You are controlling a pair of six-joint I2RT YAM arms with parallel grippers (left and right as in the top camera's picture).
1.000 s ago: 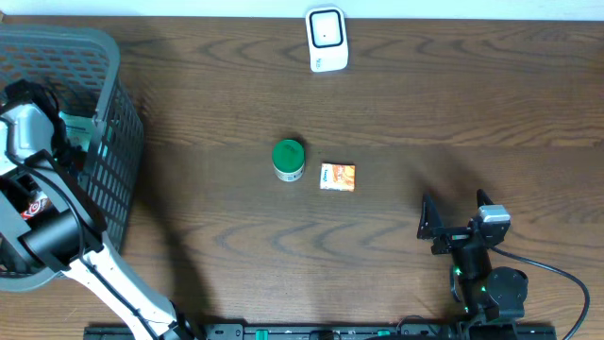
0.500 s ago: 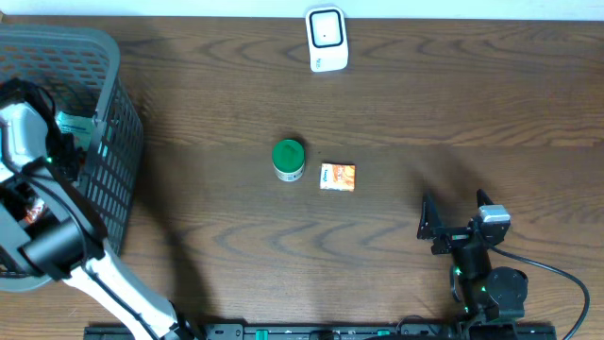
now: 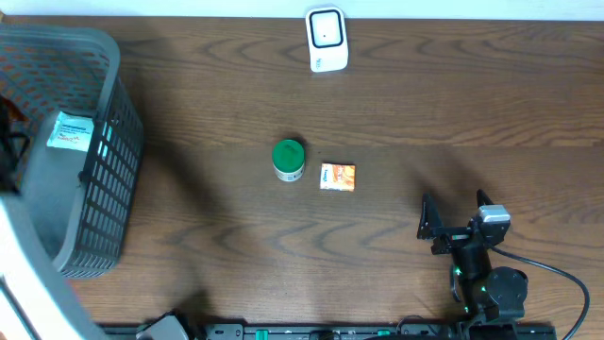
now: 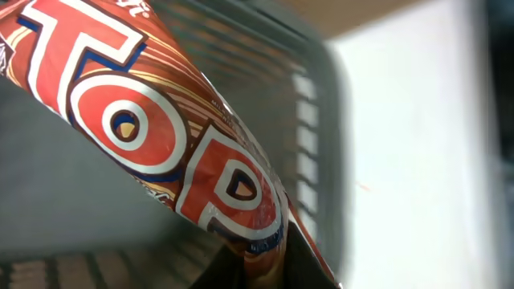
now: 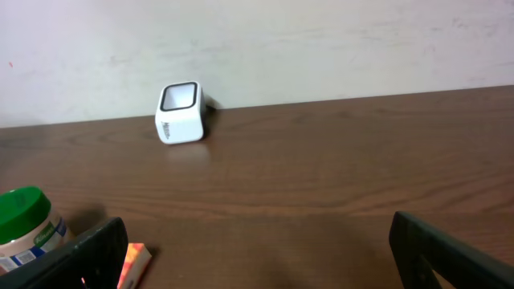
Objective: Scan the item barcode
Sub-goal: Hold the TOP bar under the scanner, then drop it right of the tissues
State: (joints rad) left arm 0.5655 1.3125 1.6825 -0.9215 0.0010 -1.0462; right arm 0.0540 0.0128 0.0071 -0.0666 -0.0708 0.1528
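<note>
The left pincer (image 4: 269,269) grips a red snack wrapper (image 4: 161,144) by the basket (image 3: 104,179). The right pincer (image 3: 456,215) gapes empty. The far scanner (image 3: 327,38) is not yet used.

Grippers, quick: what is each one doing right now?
Left gripper: shut on the red snack wrapper.
Right gripper: open, holding nothing.

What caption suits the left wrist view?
A shiny red snack wrapper fills the frame, grey plastic basket behind.
</note>
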